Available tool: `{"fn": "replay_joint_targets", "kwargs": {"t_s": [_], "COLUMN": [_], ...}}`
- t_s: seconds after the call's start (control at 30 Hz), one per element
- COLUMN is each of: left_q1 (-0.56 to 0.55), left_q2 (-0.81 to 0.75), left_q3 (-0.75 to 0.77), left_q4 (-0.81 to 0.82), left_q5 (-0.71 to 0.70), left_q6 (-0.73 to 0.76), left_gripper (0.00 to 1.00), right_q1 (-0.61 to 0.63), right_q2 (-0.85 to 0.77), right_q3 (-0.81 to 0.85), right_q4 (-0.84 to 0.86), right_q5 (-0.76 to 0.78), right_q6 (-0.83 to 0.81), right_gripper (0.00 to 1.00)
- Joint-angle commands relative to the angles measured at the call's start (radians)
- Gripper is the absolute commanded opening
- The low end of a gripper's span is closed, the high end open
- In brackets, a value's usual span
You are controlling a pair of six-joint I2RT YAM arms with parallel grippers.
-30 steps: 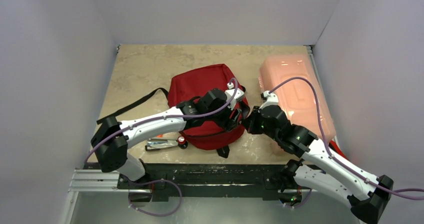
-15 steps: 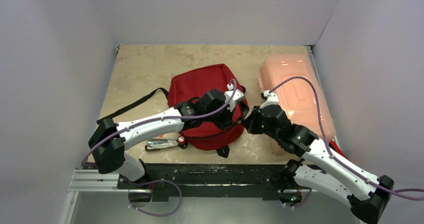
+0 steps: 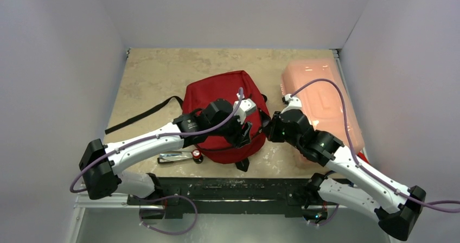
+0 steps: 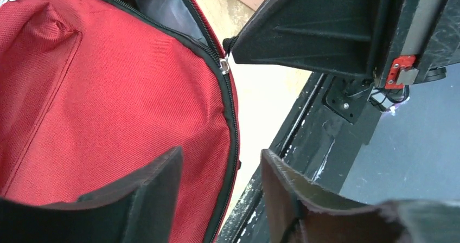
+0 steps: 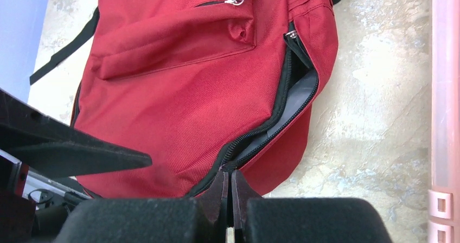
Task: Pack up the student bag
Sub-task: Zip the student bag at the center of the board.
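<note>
Student bag (image 3: 217,88) flat mid-bench (image 3: 152,72), side zipper (image 5: 271,118) partly undone.
Right claw (image 5: 228,191) is pinched shut on the zipper pull (image 4: 224,64); left claw (image 4: 222,156) hangs part open and empty over the bag's red front; a pink box (image 3: 320,91) lies beyond, right.

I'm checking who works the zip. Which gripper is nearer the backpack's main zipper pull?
Right. The right gripper is shut on the zipper pull at the student bag's side edge; the left gripper hangs open over the red fabric nearby, apart from the pull.
</note>
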Motion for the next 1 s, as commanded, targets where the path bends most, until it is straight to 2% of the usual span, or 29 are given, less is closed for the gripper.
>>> {"fn": "replay_joint_targets", "kwargs": {"t_s": [0.0, 0.07, 0.17, 0.3, 0.43, 0.5, 0.57, 0.6, 0.7, 0.77, 0.87, 0.97], "left_q1": [0.002, 0.000, -0.007, -0.031, -0.050, -0.050, -0.050, -0.050, -0.050, -0.050, -0.051, -0.050], "left_q2": [0.031, 0.074, 0.121, 0.152, 0.163, 0.151, 0.114, 0.085, -0.012, -0.076, -0.141, -0.192], "left_q3": [0.067, 0.105, 0.128, 0.130, 0.114, 0.097, 0.071, 0.058, -0.003, -0.047, -0.083, -0.115], "left_q4": [0.027, 0.010, 0.003, -0.014, -0.047, -0.061, -0.069, -0.073, -0.070, -0.056, -0.067, -0.067], "left_q5": [0.030, 0.038, 0.050, 0.026, -0.069, -0.121, -0.147, -0.155, -0.186, -0.201, -0.206, -0.185], "left_q6": [-0.038, -0.048, -0.057, -0.033, -0.020, -0.019, -0.017, -0.015, -0.002, 0.011, 0.029, 0.036], "left_gripper": [0.60, 0.67, 0.72, 0.72, 0.71, 0.60, 0.41, 0.34, 0.19, 0.01, 0.00, 0.00], "right_q1": [-0.006, -0.005, -0.005, -0.005, -0.004, -0.004, -0.005, -0.006, -0.006, -0.006, -0.022, -0.093], "right_q2": [-0.024, -0.031, -0.043, -0.069, -0.055, -0.050, -0.042, -0.033, -0.006, 0.002, 0.027, 0.068], "right_q3": [0.052, 0.049, 0.050, 0.035, 0.065, 0.071, 0.065, 0.074, 0.098, 0.094, 0.090, 0.093], "right_q4": [0.042, 0.059, 0.061, 0.074, 0.049, 0.033, 0.035, 0.013, -0.041, -0.055, -0.087, -0.090], "right_q5": [-0.011, -0.034, -0.053, -0.055, -0.051, -0.030, -0.035, -0.014, 0.031, 0.065, 0.111, 0.094], "right_q6": [-0.026, -0.025, -0.016, -0.006, -0.006, -0.003, 0.000, 0.003, 0.024, 0.040, 0.062, 0.060], "right_gripper": [0.00, 0.00, 0.00, 0.00, 0.00, 0.00, 0.00, 0.00, 0.00, 0.00, 0.00, 0.00]}}
